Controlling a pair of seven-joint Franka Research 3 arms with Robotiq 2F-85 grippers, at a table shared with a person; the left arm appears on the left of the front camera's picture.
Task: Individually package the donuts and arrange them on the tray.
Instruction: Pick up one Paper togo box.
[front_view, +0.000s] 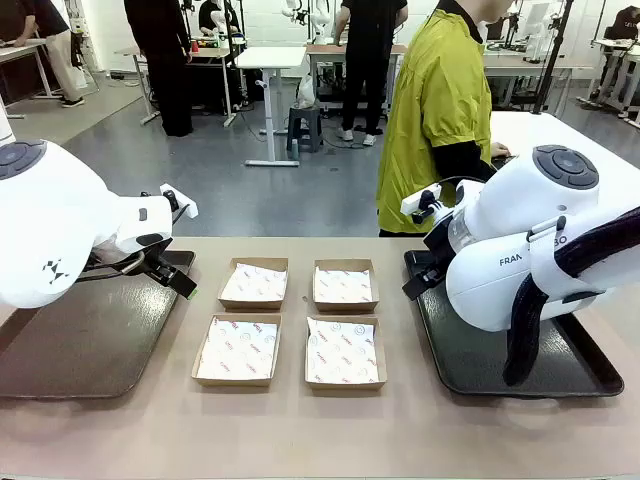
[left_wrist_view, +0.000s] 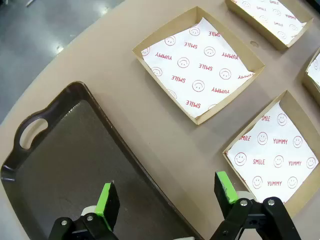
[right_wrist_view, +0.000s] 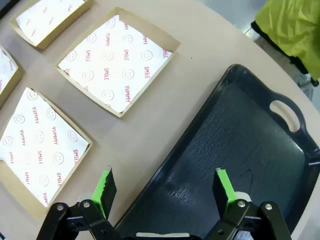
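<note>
Emptily agape: left tool (left_wrist_view: 165, 186), right tool (right_wrist_view: 164, 176).

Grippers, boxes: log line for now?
left gripper: open, over brown tray edge | right gripper: open, over black tray edge | boxes: four, paper-lined

We note four boxes (front_view: 234, 381) of matt brown cardboard, each lined with printed white paper (front_view: 238, 350). The left tray (front_view: 80, 340) and right tray (front_view: 468, 362) are dark plastic, faintly glossy, with grained floors. The table (front_view: 300, 430) is smooth and matt.

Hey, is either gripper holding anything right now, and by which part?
Nothing is held. The left gripper stands open over the edge of the brown tray, the right gripper open over the black tray, with nothing between the jaws of either.
</note>
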